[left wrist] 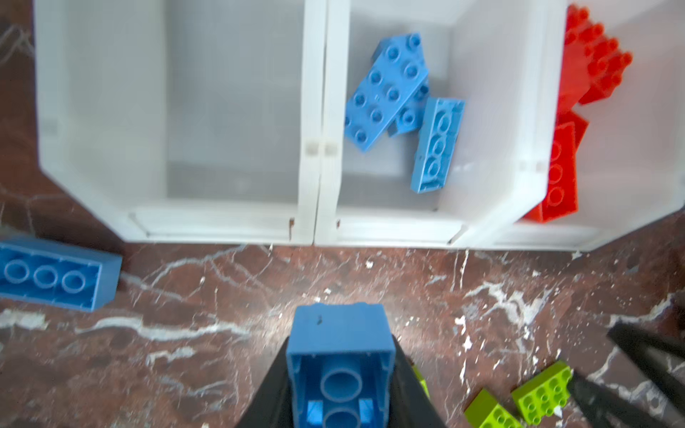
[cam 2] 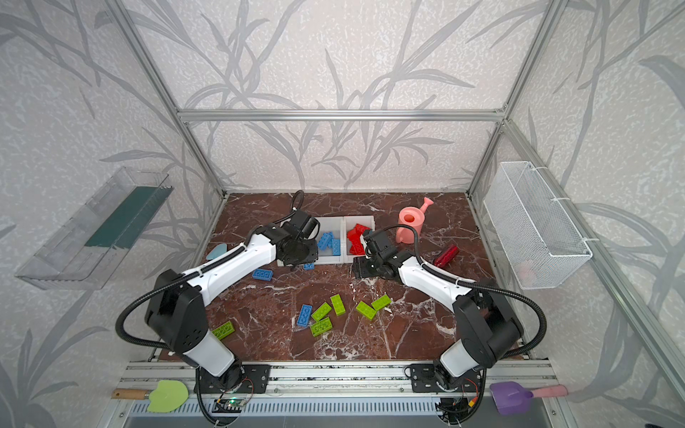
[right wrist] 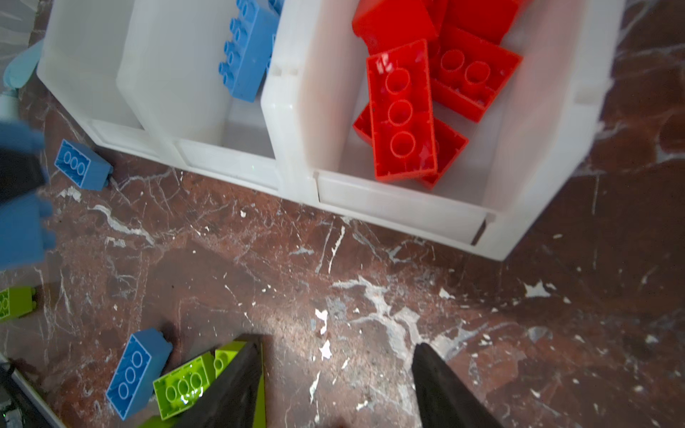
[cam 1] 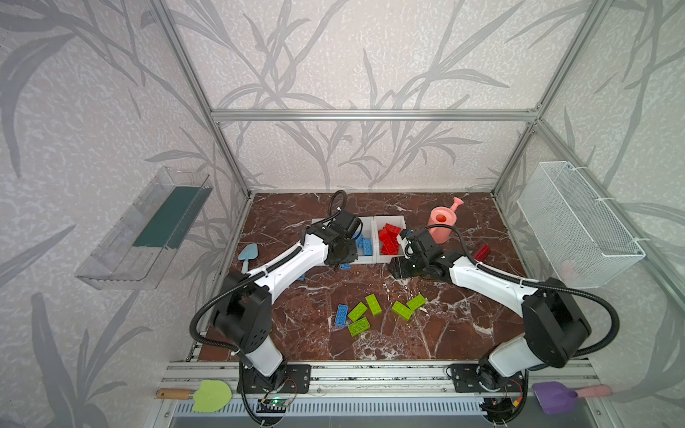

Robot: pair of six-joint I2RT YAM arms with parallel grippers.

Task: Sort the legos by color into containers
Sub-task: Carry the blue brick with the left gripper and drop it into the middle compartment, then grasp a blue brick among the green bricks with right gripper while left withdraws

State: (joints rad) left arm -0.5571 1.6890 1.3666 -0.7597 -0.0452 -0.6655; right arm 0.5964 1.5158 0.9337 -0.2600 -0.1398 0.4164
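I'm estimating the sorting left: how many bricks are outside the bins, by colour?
Green bricks: 6
Blue bricks: 3, counting the held blue brick in the left gripper
Red bricks: 0 outside
Total: 9 outside the bins

My left arm [cam 1: 293,265], right arm [cam 1: 482,276]: white shells, black joint housings. Black ribbed cable [cam 1: 192,322] loops out at 9 o'clock of left shoulder. Black base plate [cam 1: 298,378] at 6 o'clock. Fingers [right wrist: 237,385] black, wedge-shaped.
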